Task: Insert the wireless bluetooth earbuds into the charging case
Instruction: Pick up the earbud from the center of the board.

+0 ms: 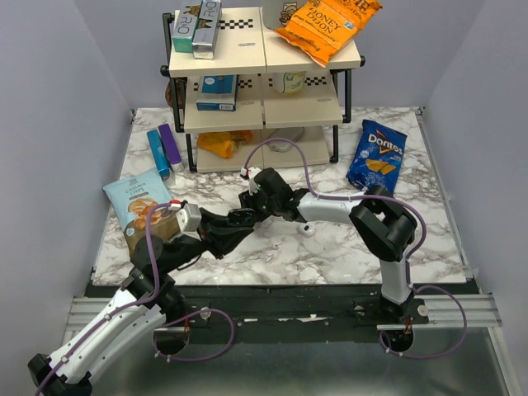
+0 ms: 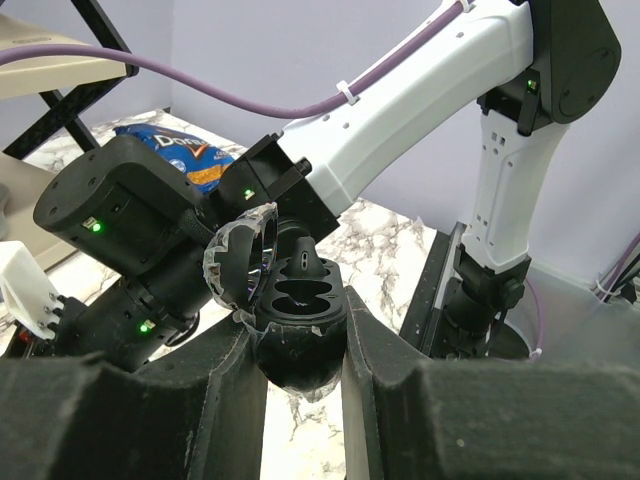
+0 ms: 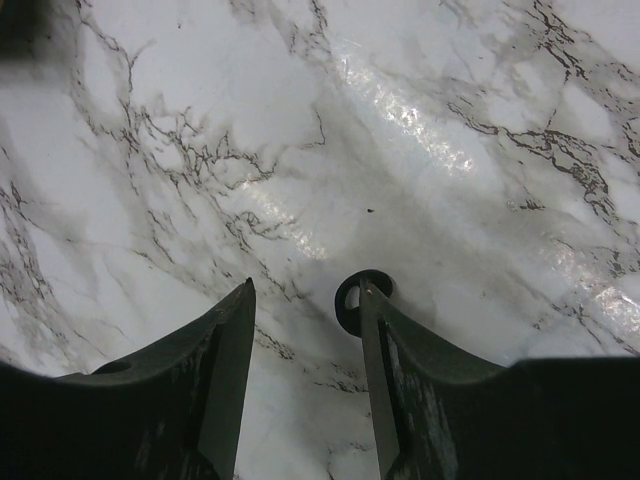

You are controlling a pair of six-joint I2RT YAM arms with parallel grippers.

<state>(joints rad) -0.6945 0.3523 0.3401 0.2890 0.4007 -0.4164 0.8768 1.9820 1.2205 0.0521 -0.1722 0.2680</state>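
the left claw (image 2: pixel 297 335) is squeezing tight on the charging case (image 2: pixel 300 305), with one finger on each side. the case is looking black here, not white, and its lid (image 2: pixel 243 262) is standing open at 10 o'clock. a small dark bud (image 2: pixel 303 265) is sitting up inside the case. it may be one of the earbuds, but i cannot tell for sure. the right claw (image 3: pixel 305 300) is hanging over the marble table (image 3: pixel 450 150) with its fingers apart. a little black ring (image 3: pixel 349 301) is touching the inside tip of one finger (image 3: pixel 385 350), and i cannot tell what it is. from the top, both claws are meeting in the middle of the table. the blue chip bag (image 1: pixel 377 157) is lying at 2 o'clock from them, the shelf (image 1: pixel 239 56) is standing at 12 o'clock, and a snack bag (image 1: pixel 137 206) is lying at 9 o'clock
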